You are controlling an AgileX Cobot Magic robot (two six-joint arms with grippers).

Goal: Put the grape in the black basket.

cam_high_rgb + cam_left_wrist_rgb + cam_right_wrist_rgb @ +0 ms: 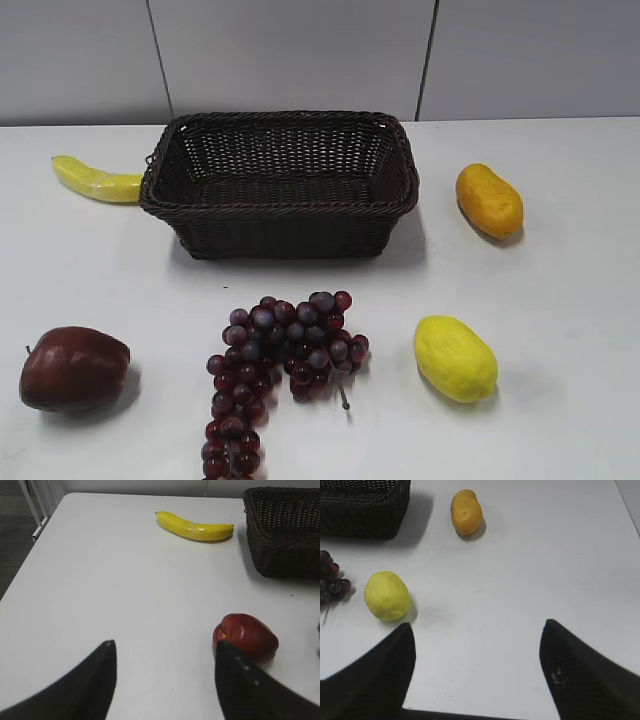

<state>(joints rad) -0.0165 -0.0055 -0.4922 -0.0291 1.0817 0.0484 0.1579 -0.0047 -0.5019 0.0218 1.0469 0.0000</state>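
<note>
The grape, a big bunch of dark purple-red berries with a thin stem, lies on the white table in front of the black basket. The woven basket stands empty at the back middle. The bunch's right edge also shows in the right wrist view, and the basket's corners show in the left wrist view and the right wrist view. No gripper appears in the exterior view. My left gripper is open and empty over bare table. My right gripper is open and empty high over the bare right side of the table.
A dark red apple lies front left, close to my left gripper's right finger. A banana lies left of the basket. An orange fruit lies right of it. A yellow lemon-like fruit lies right of the grape.
</note>
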